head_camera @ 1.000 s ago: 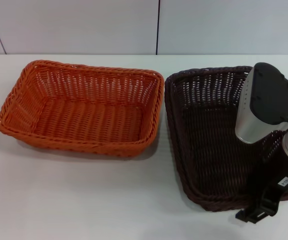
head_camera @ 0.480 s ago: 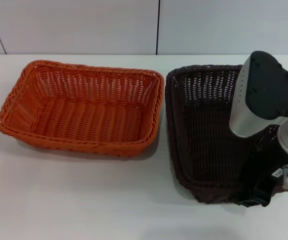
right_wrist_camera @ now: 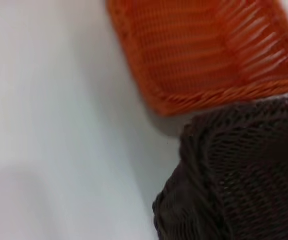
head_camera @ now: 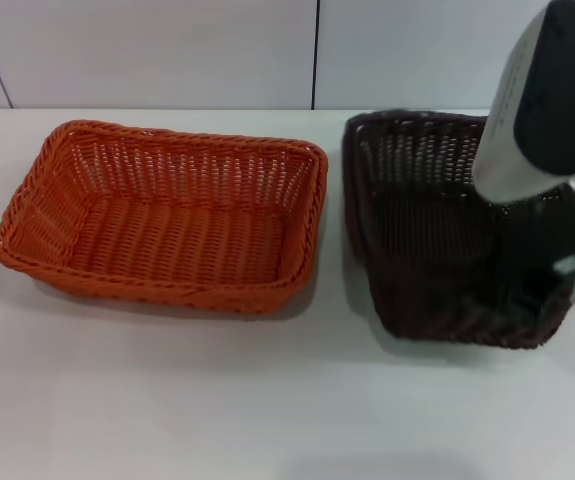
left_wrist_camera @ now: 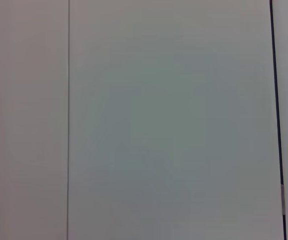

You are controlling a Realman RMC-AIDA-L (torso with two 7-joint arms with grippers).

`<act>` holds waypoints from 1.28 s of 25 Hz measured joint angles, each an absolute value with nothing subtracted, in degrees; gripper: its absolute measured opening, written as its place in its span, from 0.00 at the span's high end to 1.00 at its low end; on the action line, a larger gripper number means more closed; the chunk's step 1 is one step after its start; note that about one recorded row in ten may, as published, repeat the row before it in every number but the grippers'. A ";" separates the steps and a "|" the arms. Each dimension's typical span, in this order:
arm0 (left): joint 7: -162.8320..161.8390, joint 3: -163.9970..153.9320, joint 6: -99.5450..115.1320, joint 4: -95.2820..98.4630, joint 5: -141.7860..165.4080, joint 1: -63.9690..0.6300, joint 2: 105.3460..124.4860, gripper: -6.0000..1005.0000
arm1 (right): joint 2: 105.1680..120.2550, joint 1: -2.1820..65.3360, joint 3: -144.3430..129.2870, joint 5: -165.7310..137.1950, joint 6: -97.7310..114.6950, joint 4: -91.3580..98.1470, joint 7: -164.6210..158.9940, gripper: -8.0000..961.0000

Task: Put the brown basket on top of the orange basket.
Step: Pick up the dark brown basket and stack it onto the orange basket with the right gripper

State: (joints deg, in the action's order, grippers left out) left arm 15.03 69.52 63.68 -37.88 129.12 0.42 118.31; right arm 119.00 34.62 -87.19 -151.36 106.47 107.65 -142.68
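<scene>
My right gripper (head_camera: 567,285) is raised at the right side of the brown basket (head_camera: 437,230), near its front right corner, and most of it is hidden behind my own silver and black wrist housing; it is clamped on the rim. I can read no writing or label on the arm or on either basket.

The brown basket sits directly under and to the left of that gripper. It is tipped up, its near edge raised so that the dark outer wall faces me and the opening turns toward the far wall. It is blurred in the head view. Its long axis runs roughly away from me, toward the wall.

To its left, just beside it but not touching, the orange basket (head_camera: 167,215) lies flat on the white table (head_camera: 167,400), opening upward, its long axis running left to right. In the right wrist view a corner of the brown basket (right_wrist_camera: 244,175) fills the foreground with the orange basket (right_wrist_camera: 204,55) beyond it.

My left gripper is out of sight; its wrist camera faces only a pale panelled wall (left_wrist_camera: 159,125).
</scene>
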 joint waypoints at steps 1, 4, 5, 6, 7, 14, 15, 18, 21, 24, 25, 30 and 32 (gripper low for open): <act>15.03 69.50 63.67 -37.82 129.12 0.39 118.33 0.19 | 119.00 34.75 -87.23 -151.82 106.48 108.96 -143.03 0.74; 15.03 69.46 63.65 -37.73 129.11 0.33 118.37 0.19 | 119.00 35.26 -87.81 -152.86 106.47 112.44 -143.84 0.75; 15.03 69.45 63.64 -37.72 129.11 0.33 118.38 0.19 | 119.00 35.47 -88.16 -153.30 106.47 113.68 -144.19 0.76; 15.03 69.44 63.64 -37.72 129.11 0.33 118.39 0.19 | 119.00 35.71 -88.66 -153.80 106.53 114.75 -144.58 0.76; 15.03 69.43 63.65 -37.71 129.11 0.36 118.39 0.19 | 119.00 36.06 -89.41 -154.68 106.68 116.01 -145.11 0.77; 14.52 69.43 63.84 -37.36 129.11 0.63 118.34 0.19 | 119.00 40.38 -92.84 -160.44 107.05 117.57 -146.39 0.78; 14.14 69.43 63.85 -37.28 129.12 0.65 118.31 0.19 | 119.00 41.08 -93.29 -161.19 107.03 117.55 -146.40 0.78; 13.09 69.44 63.88 -37.15 129.31 0.63 118.24 0.19 | 119.00 42.82 -95.16 -163.94 106.30 117.54 -146.12 0.78; 12.63 69.52 63.91 -36.91 129.36 0.59 118.22 0.19 | 119.00 43.34 -99.01 -166.18 103.76 117.53 -143.66 0.77; 12.35 69.68 63.95 -36.41 129.30 0.38 118.21 0.19 | 119.00 42.65 -103.46 -167.14 100.32 117.71 -138.54 0.77; 12.34 69.68 63.98 -36.43 129.30 0.39 118.21 0.19 | 119.00 42.37 -104.84 -167.20 99.28 117.73 -136.61 0.76; 12.33 69.65 64.07 -36.50 129.27 0.44 118.21 0.19 | 118.97 39.74 -110.51 -167.20 93.08 117.73 -125.43 0.75; 12.30 69.65 64.07 -36.20 129.24 0.35 118.28 0.19 | 119.05 37.30 -112.45 -167.21 89.08 117.83 -117.88 0.75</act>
